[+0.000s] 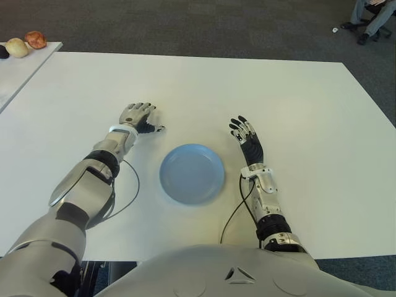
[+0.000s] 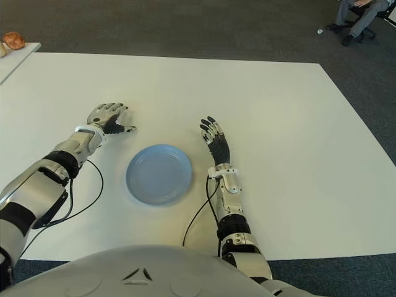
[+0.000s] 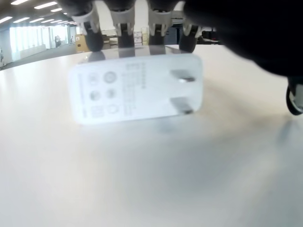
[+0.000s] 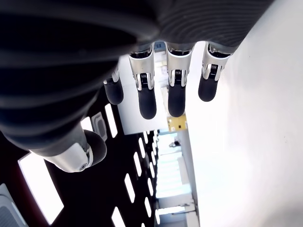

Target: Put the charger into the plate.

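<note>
A white charger (image 3: 137, 87) with two metal prongs stands on its long edge on the white table (image 1: 247, 80); only the left wrist view shows it. My left hand (image 1: 143, 117) is palm-down over it, left of the plate, and hides it in the eye views. The fingertips (image 3: 125, 38) reach just past the charger's far edge and are not closed around it. An empty light-blue plate (image 1: 192, 173) sits between my two hands. My right hand (image 1: 242, 131) shows right of the plate with its fingers (image 4: 156, 90) straight and nothing in them.
A second white table (image 1: 18, 68) at the far left carries a few small round items (image 1: 28, 42). A person's legs (image 1: 371, 18) and a chair show at the far right on the carpet. Black cables (image 1: 133, 185) trail from both forearms.
</note>
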You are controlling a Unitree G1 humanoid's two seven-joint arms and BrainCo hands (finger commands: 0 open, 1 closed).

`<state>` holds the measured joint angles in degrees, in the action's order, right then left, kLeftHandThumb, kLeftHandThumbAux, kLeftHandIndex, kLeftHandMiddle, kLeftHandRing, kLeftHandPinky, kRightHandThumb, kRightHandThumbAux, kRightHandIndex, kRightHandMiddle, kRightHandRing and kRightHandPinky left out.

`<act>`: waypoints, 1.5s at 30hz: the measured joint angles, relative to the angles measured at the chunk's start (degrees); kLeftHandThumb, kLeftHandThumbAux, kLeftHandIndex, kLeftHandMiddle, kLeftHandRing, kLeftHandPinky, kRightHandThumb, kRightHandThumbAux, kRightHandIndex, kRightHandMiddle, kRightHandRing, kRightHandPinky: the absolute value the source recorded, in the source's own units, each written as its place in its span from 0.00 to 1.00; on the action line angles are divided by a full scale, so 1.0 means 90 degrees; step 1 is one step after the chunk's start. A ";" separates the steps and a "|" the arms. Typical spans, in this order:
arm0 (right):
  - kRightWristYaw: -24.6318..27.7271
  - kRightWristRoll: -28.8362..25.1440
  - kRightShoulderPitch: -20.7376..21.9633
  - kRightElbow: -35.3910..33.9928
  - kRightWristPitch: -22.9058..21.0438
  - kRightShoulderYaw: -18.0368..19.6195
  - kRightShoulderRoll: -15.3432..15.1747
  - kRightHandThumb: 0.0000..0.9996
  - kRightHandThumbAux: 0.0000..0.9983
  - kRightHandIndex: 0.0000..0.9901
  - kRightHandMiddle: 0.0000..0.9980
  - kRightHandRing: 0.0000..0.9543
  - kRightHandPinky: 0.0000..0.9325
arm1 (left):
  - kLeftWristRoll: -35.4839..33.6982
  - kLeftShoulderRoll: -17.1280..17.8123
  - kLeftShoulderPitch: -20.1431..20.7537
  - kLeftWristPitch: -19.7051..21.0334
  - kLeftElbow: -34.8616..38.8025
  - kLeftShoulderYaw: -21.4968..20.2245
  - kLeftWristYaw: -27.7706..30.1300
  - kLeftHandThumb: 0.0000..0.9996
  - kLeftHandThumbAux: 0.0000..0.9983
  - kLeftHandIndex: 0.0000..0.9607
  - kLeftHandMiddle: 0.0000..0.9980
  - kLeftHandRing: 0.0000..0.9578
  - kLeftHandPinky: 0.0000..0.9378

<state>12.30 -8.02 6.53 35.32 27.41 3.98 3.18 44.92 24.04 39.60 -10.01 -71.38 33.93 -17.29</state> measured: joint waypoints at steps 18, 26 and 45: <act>0.0277 -0.0069 -0.0021 0.0008 0.0003 0.0059 -0.0045 0.02 0.62 0.13 0.21 0.18 0.17 | -0.0995 -0.0208 -0.0237 0.0067 -0.0236 -0.0850 0.0172 0.08 0.29 0.00 0.00 0.00 0.00; 0.0336 -0.0081 -0.0053 -0.0006 0.0008 0.0096 -0.0052 0.02 0.63 0.13 0.21 0.18 0.17 | -0.1155 -0.0248 -0.0290 0.0131 -0.0244 -0.1008 0.0188 0.08 0.31 0.00 0.00 0.00 0.01; 0.0289 -0.0070 -0.0119 -0.0141 0.0015 0.0105 -0.0018 0.00 0.63 0.13 0.22 0.19 0.17 | -0.1395 0.0795 -0.0953 -0.1324 0.0833 -0.1128 0.1070 0.06 0.36 0.00 0.00 0.00 0.00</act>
<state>14.91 -8.65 5.46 34.05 27.54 4.92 3.01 32.36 31.20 31.02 -21.93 -63.88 23.78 -7.66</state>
